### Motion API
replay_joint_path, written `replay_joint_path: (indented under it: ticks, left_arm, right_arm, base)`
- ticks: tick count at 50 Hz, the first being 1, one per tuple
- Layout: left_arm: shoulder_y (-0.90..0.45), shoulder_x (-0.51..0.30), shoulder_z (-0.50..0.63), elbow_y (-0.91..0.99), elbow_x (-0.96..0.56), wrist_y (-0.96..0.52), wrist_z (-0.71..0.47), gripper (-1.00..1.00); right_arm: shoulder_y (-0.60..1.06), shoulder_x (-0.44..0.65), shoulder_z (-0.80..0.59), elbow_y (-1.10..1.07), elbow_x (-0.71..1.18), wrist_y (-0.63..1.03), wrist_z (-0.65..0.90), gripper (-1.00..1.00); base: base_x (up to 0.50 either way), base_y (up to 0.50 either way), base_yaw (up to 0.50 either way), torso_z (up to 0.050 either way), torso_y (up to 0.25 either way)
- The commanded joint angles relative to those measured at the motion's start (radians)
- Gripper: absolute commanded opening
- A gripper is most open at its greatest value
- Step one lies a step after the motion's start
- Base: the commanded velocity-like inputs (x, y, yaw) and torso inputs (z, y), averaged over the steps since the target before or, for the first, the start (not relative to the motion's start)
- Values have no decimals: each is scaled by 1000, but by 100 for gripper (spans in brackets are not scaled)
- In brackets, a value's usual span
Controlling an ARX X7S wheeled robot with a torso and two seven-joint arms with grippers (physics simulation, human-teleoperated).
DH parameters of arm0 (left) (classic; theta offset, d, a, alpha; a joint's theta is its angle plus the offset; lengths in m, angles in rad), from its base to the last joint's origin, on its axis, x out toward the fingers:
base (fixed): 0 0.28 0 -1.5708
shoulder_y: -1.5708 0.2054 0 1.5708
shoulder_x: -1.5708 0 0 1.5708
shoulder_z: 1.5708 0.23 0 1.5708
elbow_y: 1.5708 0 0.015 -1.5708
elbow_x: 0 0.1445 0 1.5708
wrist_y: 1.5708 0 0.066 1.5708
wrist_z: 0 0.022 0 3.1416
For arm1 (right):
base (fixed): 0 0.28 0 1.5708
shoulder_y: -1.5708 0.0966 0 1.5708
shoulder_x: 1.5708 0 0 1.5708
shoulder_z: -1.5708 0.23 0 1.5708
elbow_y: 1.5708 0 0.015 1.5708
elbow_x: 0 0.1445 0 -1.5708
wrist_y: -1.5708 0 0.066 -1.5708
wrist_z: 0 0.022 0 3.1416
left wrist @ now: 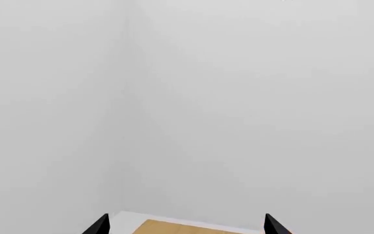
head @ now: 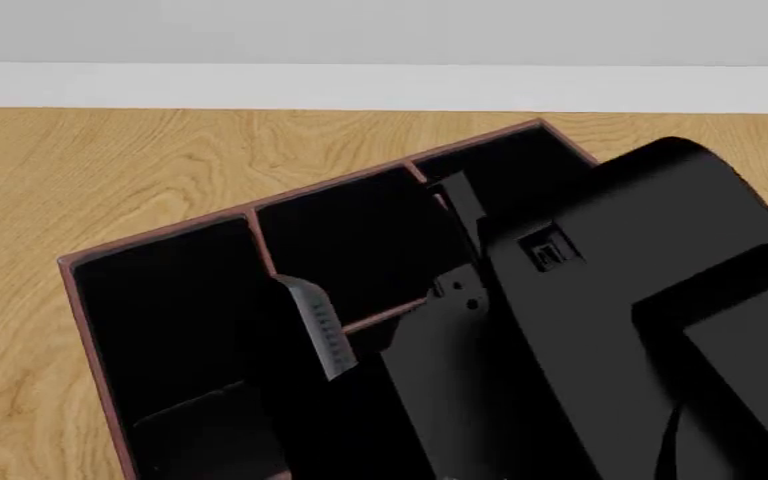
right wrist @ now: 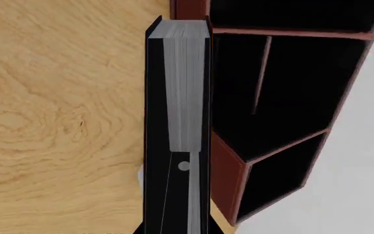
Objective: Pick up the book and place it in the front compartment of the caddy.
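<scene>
The caddy (head: 157, 238) is a large red-brown box with black lining and thin dividing walls, lying on the wooden table. My right gripper (right wrist: 177, 229) is shut on the small black book (right wrist: 185, 87), whose grey page edges face the wrist camera. In the head view the book (head: 315, 325) hangs over the caddy's near left part, beside a divider, with my black right arm (head: 598, 300) covering the caddy's right side. In the right wrist view the caddy's red-brown wall (right wrist: 226, 165) runs right beside the book. My left gripper (left wrist: 185, 230) is open and empty, pointing at a white wall.
The wooden table (head: 91, 170) extends to the left of and behind the caddy, with a white wall beyond its far edge. The left wrist view shows only a strip of table (left wrist: 187, 229) below the wall corner.
</scene>
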Motion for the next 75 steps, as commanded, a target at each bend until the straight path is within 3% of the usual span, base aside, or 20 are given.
replay_joint_path:
  ticks: [1, 10, 29, 51, 75]
  left_arm:
    - [-218, 48, 213, 6, 26, 28, -10, 100]
    - [-393, 68, 411, 6, 42, 64, -33, 100]
    - [-393, 63, 406, 5, 39, 62, -26, 100]
    - [-361, 76, 375, 5, 36, 59, -34, 100]
    - [-396, 58, 427, 6, 48, 58, -32, 100]
  right_arm:
    - [84, 18, 53, 77, -123, -122, -39, -100]
    - [101, 12, 27, 246, -248, -312, -45, -100]
    - [61, -32, 50, 441, -352, -457, -31, -100]
    - [-65, -142, 116, 797, -360, -745, 139, -100]
    - [-246, -241, 118, 1005, -338, -853, 247, -100]
  base:
    - [0, 0, 0, 0, 0]
    - [0, 0, 0, 0, 1]
    - [0, 0, 0, 0, 1]
    - [0, 0, 0, 0, 1]
    - [0, 0, 0, 1, 1]
